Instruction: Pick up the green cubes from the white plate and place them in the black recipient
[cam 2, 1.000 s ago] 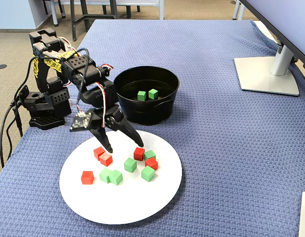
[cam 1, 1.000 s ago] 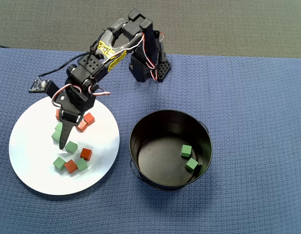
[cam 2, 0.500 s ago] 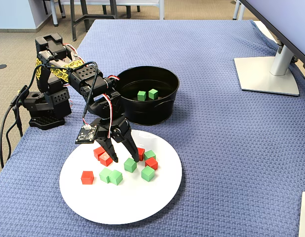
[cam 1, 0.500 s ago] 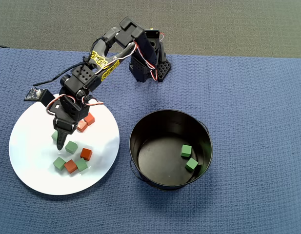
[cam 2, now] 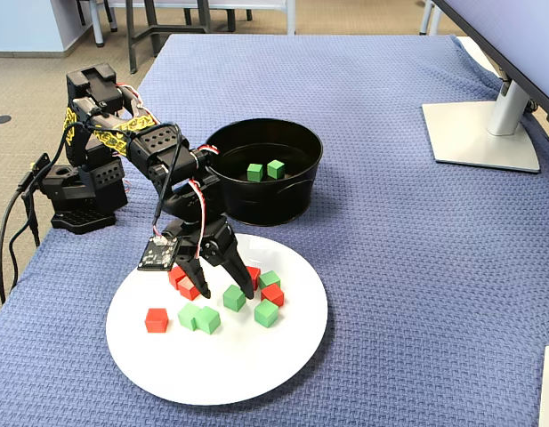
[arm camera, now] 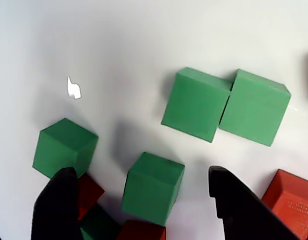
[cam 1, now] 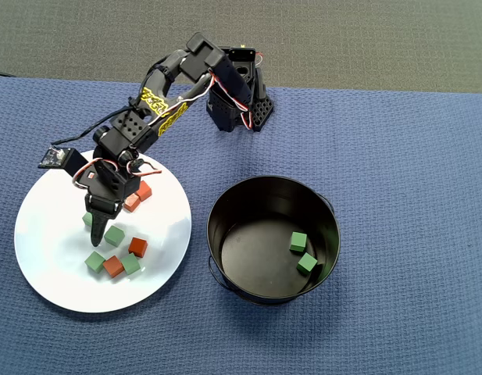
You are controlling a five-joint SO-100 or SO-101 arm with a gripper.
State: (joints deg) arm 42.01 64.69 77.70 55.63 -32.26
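Since half a second ago the arm has pushed lower over the white plate [cam 1: 53,266]. In the overhead view the gripper [cam 1: 95,234] sits just left of a green cube [cam 1: 114,235]; two more lie in the black recipient [cam 1: 225,205]. In the wrist view the spread fingers [arm camera: 59,200] straddle that cube [arm camera: 153,187], gripping nothing. In the fixed view the fingertips [cam 2: 246,286] reach plate level beside it.

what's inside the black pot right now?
Two green cubes lie apart on the bottom of the black pot, toward its right side in the overhead view. The rest of the floor looks bare; in the fixed view the near wall hides part of it.
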